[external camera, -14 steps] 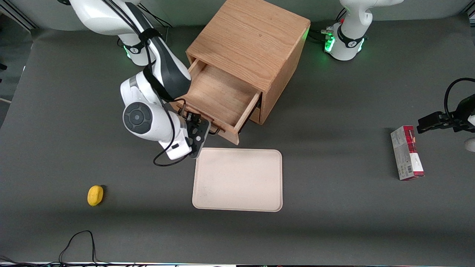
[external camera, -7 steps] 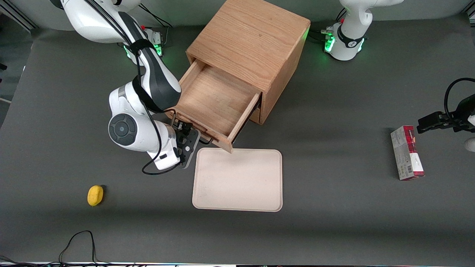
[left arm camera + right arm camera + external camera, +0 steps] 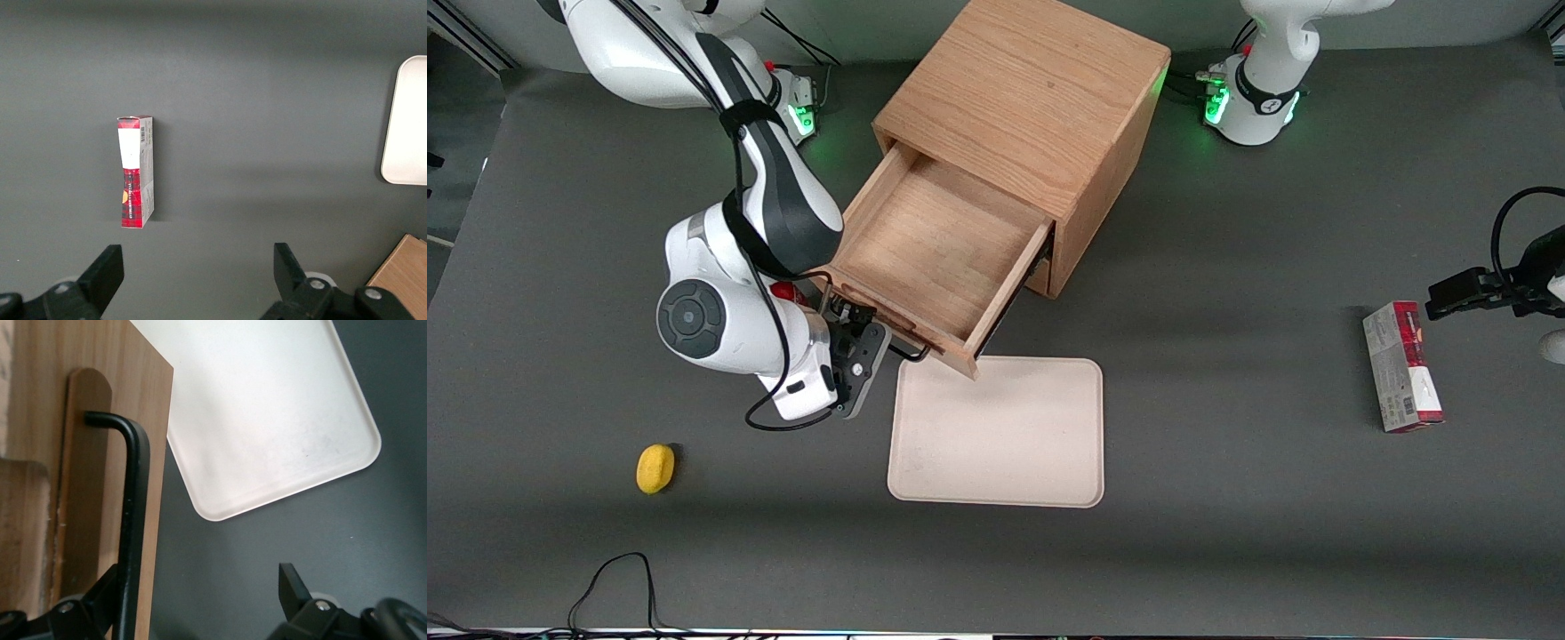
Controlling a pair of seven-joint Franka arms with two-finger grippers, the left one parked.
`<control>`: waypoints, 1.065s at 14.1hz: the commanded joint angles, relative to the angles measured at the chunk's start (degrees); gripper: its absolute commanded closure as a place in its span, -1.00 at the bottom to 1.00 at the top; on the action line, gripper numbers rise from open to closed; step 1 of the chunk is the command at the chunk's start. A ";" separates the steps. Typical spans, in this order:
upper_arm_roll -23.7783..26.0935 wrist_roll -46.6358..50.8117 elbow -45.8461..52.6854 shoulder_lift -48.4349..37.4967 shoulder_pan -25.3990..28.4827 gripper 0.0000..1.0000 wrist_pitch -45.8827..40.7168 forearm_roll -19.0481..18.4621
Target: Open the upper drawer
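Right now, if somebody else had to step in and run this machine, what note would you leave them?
Claw: at the upper drawer's handle, fingers spread either side of the bar, open.
Upper drawer: pulled well out of the wooden cabinet, inside bare, its front corner over the edge of the beige tray.
Done: drawer is open.
Left: probably just back the claw away from the handle.

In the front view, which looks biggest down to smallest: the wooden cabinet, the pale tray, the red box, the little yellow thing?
1. Wooden cabinet
2. Pale tray
3. Red box
4. Yellow thing

The gripper is at the upper drawer's handle.
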 commanded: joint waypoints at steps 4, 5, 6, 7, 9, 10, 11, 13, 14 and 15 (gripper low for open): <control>0.23 -0.17 5.21 0.82 -0.85 -1.00 -2.18 -0.69; 0.15 0.01 5.30 0.38 -1.29 -1.00 -3.15 -0.77; -0.38 0.01 5.30 -0.14 -1.73 -1.00 -4.20 -0.86; -1.69 0.10 5.22 -1.45 -1.82 -1.00 -5.86 -0.78; -4.32 0.19 1.81 -6.71 -0.95 -1.00 -9.12 -2.34; -5.12 0.62 -3.17 -11.26 -0.59 -1.00 -8.70 -4.97; -5.48 0.80 -8.01 -15.83 -0.59 -1.00 -6.86 -6.65; -8.10 1.24 -16.37 -22.27 -0.68 -1.00 -5.27 -8.68; -9.60 5.51 -18.06 -23.60 -0.59 -1.00 -5.35 -8.86; -10.22 12.07 -19.29 -24.40 -0.68 -1.00 -6.14 -8.95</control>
